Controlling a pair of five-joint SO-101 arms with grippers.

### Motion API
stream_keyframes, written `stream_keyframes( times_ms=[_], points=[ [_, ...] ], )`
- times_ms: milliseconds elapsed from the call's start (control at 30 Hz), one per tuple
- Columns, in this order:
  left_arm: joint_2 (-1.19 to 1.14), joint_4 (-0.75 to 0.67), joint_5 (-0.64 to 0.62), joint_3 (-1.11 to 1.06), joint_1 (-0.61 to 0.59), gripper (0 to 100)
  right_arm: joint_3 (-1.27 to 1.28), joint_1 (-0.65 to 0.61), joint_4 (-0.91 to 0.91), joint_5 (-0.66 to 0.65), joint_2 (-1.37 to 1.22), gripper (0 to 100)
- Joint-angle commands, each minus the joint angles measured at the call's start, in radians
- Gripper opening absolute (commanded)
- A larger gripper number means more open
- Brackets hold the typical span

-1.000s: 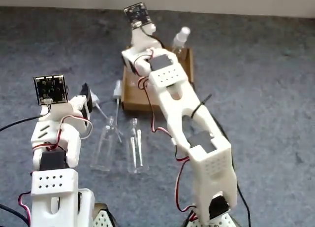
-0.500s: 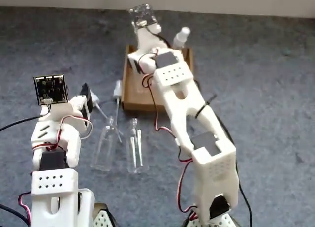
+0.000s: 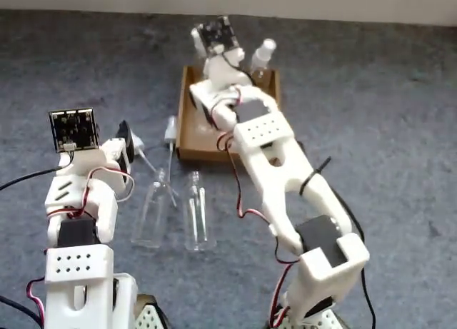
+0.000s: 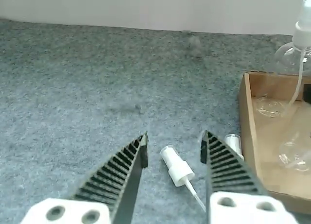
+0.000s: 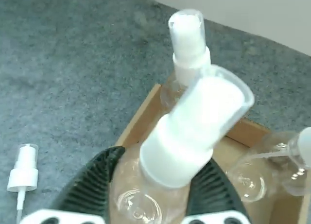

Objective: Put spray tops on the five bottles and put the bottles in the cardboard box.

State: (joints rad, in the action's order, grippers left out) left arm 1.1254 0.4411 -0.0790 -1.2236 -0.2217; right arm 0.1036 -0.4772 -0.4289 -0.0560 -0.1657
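Two tools: left tool open, fingers spread, with a loose spray top lying on the counter just ahead, between the fingertips. The right tool is clamped on a capped, tilted bottle over the cardboard box.

We see the bench in mottled blue-grey, flecked light and dark. The cardboard box is plain tan-brown. The left arm and right arm are white, with black motor blocks and red wiring. The left tool has matt black ribbed fingers; the right tool is matt black. Its bottle is clear, with a white spray top under a see-through cap. The loose spray top is white too.
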Motion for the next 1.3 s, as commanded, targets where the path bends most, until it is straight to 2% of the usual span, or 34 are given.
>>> stream_keyframes(
  times_ms=[0, 267, 467, 733, 933, 1267],
  points=[
    [-0.008, -0.015, -0.002, 0.005, 0.015, 14, 0.048, -0.012, 0.166, 0.0, 0.015, 0.3],
    [-0.01, -0.018, -0.002, 0.004, 0.015, 14, -0.194, -0.013, 0.163, -0.002, -0.179, 0.3],
    [-0.01, -0.02, -0.002, 0.004, 0.015, 14, -0.309, -0.008, 0.07, -0.005, -0.248, 0.3],
    [-0.01, -0.018, -0.002, 0.004, 0.015, 14, -0.315, -0.012, 0.067, -0.008, -0.248, 1.9],
    [-0.01, -0.018, -0.002, 0.004, 0.016, 14, -0.321, -0.013, -0.022, -0.008, -0.248, 11.4],
    [-0.01, -0.018, -0.002, 0.004, 0.016, 14, -0.326, -0.013, -0.021, -0.008, -0.245, 12.5]
  ],
)
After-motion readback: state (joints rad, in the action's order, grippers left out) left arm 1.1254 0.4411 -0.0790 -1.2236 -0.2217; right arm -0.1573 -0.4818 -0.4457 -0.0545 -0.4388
